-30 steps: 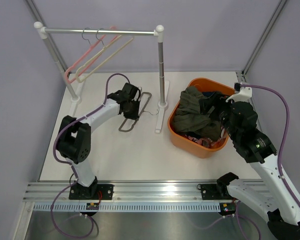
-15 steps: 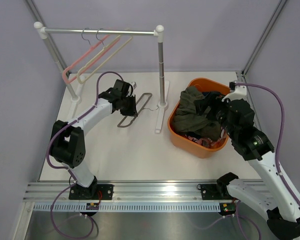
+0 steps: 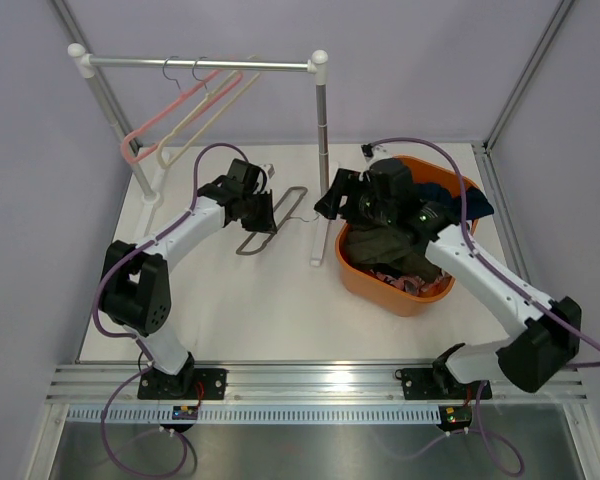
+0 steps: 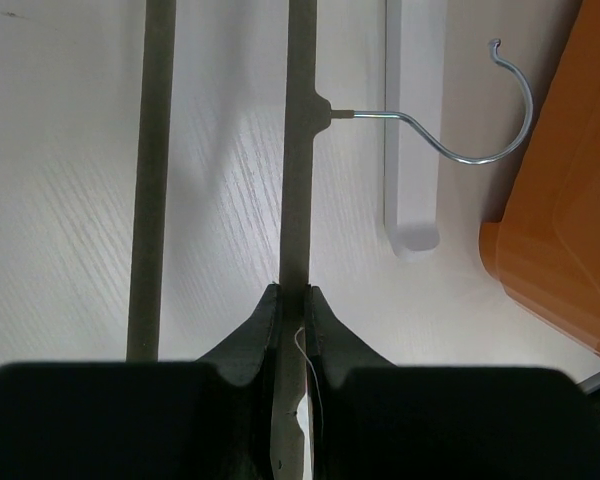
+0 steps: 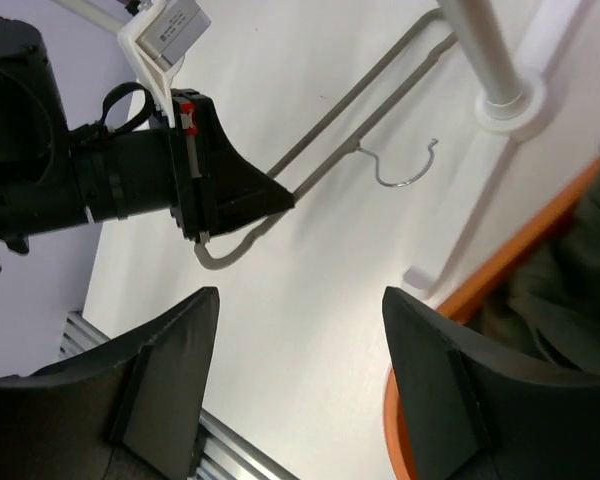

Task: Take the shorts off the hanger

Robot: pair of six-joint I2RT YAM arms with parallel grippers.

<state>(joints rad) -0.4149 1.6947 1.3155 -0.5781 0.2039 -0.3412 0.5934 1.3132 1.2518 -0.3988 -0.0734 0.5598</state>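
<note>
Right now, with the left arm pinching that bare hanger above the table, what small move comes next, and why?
Probably bring the right fingers to the grey hanger, to take it over. The left fingers are shut on its bar, it carries no cloth, and the shorts already lie in the orange basket.

Fingers (image 4: 252,338) pinch the grey hanger (image 4: 300,150) (held above the table).

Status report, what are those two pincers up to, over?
Left pincer shut on bare grey hanger. Right pincer open, empty. Shorts heaped in orange basket. Nothing in the way.
</note>
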